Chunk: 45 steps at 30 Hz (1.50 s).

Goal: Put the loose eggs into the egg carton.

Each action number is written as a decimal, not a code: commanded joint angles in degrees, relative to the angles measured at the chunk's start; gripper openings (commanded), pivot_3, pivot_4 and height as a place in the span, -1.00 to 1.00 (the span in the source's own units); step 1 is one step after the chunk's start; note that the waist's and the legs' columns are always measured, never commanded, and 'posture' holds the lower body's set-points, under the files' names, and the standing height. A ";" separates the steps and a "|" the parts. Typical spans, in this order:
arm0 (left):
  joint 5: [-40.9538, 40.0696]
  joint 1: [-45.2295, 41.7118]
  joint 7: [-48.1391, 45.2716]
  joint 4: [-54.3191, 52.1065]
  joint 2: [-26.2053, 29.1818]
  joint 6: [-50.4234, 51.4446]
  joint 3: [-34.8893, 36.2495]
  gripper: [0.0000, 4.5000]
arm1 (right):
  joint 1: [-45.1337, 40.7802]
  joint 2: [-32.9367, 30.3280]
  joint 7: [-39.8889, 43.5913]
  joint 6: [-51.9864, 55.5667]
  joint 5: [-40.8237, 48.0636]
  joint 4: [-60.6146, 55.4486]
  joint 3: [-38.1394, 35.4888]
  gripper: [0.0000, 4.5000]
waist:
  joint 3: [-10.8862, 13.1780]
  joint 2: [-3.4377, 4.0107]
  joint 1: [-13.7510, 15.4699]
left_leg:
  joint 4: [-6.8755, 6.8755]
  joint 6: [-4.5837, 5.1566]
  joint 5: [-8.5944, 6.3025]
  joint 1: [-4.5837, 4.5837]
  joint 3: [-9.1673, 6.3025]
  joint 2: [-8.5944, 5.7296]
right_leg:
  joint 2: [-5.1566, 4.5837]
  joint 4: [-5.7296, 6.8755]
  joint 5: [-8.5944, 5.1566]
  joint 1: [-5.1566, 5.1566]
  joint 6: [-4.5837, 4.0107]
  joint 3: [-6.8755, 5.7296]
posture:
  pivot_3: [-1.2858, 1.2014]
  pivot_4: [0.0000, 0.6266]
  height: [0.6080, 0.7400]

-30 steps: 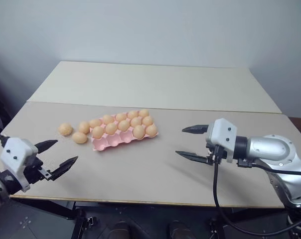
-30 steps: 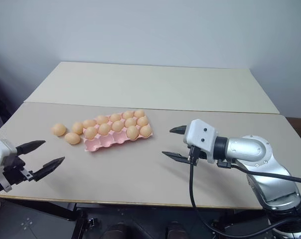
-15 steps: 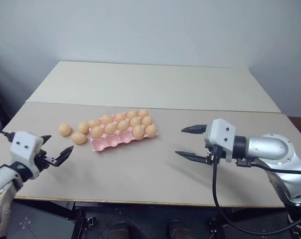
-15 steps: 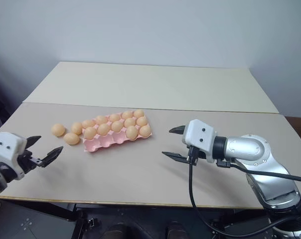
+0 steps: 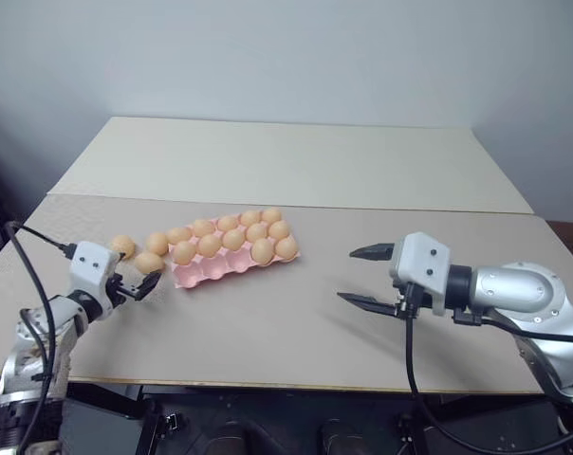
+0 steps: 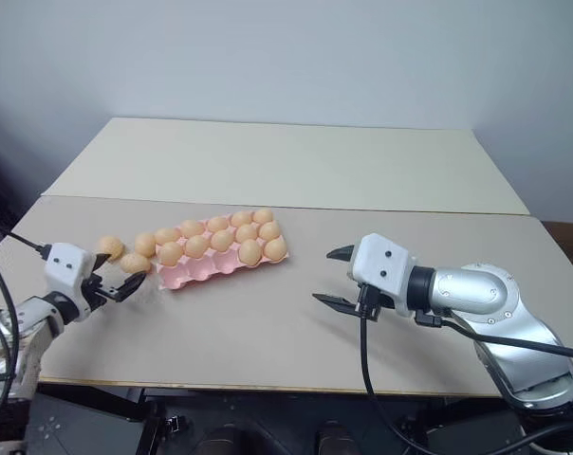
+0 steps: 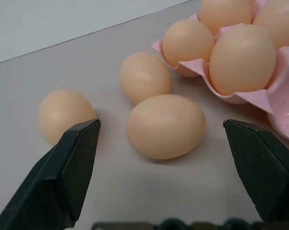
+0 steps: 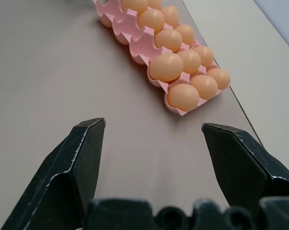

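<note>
The left pincer [image 7: 160, 158] is spread wide and holds nothing. It sits low over the counter [image 5: 268, 322], pointing at the loose eggs [image 7: 166, 125]. I think it is held low and wide so that one egg can fit between its two black fingers [image 7: 63, 179].

In the left wrist view, the nearest loose egg lies straight ahead at 12 o'clock, in the gap between the fingers but not touching them. A second loose egg [image 7: 145, 77] lies just behind it, close to the tray's edge (I cannot tell if it touches). A third one [image 7: 63, 115] is at about 10 o'clock, partly hidden by a finger.

The egg carton [image 5: 215, 272] lies at about 2 o'clock from this pincer, just beside the loose eggs. Its near row of cups looks partly empty, so that is likely where the eggs should go.

The right pincer [image 5: 372, 277] is also spread and empty. It hangs over the bare counter, well apart from the carton, which lies at about 10 o'clock from it in the head view. It seems to be waiting out of the way.
</note>
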 commanded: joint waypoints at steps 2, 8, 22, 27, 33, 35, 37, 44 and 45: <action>0.88 -2.33 0.53 2.07 -0.12 -2.42 -0.46 0.98 | 0.30 -0.87 -0.69 0.18 0.36 -2.15 -2.58 0.70 | 0.00 0.00 -0.02 | 0.00 0.00 0.00 -0.01 0.00 0.00 | 0.00 0.00 0.00 0.00 0.00 0.00 | 0.03 -0.52 1.00; 1.54 -3.52 0.27 4.56 -0.45 -3.22 -1.84 0.98 | 0.28 -0.85 -0.88 0.12 0.14 -1.92 -2.58 0.70 | 0.00 0.00 0.01 | 0.00 0.00 0.00 -0.01 0.00 0.00 | 0.00 0.01 0.00 0.00 0.00 0.00 | 0.03 -0.52 1.00; 2.09 -3.16 -0.43 4.66 -0.29 -4.31 -2.67 0.07 | 0.78 -0.82 -1.88 0.29 -0.05 -2.04 -2.62 0.70 | 0.00 0.00 0.02 | 0.01 0.00 0.00 -0.01 0.00 -0.01 | -0.01 0.01 0.00 0.00 0.00 0.00 | 0.03 -0.52 1.00; -0.35 3.96 -5.27 -4.75 4.16 -1.18 0.01 0.07 | 1.51 -1.00 -2.42 0.74 0.10 -2.70 -3.15 0.70 | 0.00 0.00 -0.38 | 0.00 0.00 0.00 -0.02 0.00 0.01 | -0.01 0.02 0.00 -0.01 0.00 0.01 | 0.03 -0.52 1.00; -9.67 5.40 -11.64 -13.06 6.80 1.22 5.61 0.07 | 1.66 -0.95 -2.65 0.44 0.02 -2.54 -2.93 0.70 | 0.00 0.00 0.21 | 0.01 0.00 0.00 0.00 0.00 0.02 | -0.01 0.03 0.00 -0.01 0.00 -0.01 | 0.03 -0.52 1.00; -14.91 3.93 -14.48 -14.83 6.54 2.74 6.89 0.07 | 1.40 -0.71 -2.75 0.20 -0.12 -2.28 -2.70 0.70 | 0.00 0.00 0.27 | 0.01 0.00 0.00 -0.02 0.00 0.01 | -0.03 -0.01 0.00 0.00 0.00 -0.02 | 0.03 -0.52 1.00; -17.42 2.16 -17.59 -15.60 5.86 2.40 5.32 0.07 | 1.29 -0.48 -2.89 -0.01 -0.22 -2.17 -2.58 0.70 | 0.00 0.00 0.24 | 0.01 0.00 0.00 -0.04 0.00 0.01 | -0.03 -0.01 0.00 -0.01 0.01 -0.02 | 0.03 -0.52 1.00; -12.43 -9.25 -18.85 -6.76 0.03 -0.92 -6.01 0.07 | 1.20 -0.11 -4.37 0.48 -0.60 -3.20 -3.24 0.70 | -0.01 0.00 0.32 | 0.06 0.00 0.00 0.03 -0.02 -0.04 | 0.00 0.04 0.00 0.07 0.01 -0.02 | 0.03 -0.52 1.00; -12.10 -10.33 -19.30 -5.33 -0.77 -1.79 -6.64 0.07 | 1.40 -0.09 -4.69 0.62 -0.54 -3.44 -3.47 0.70 | -0.01 0.00 0.20 | 0.06 0.00 0.00 0.03 -0.02 -0.04 | 0.01 0.03 0.00 0.09 0.01 -0.02 | 0.03 -0.52 1.00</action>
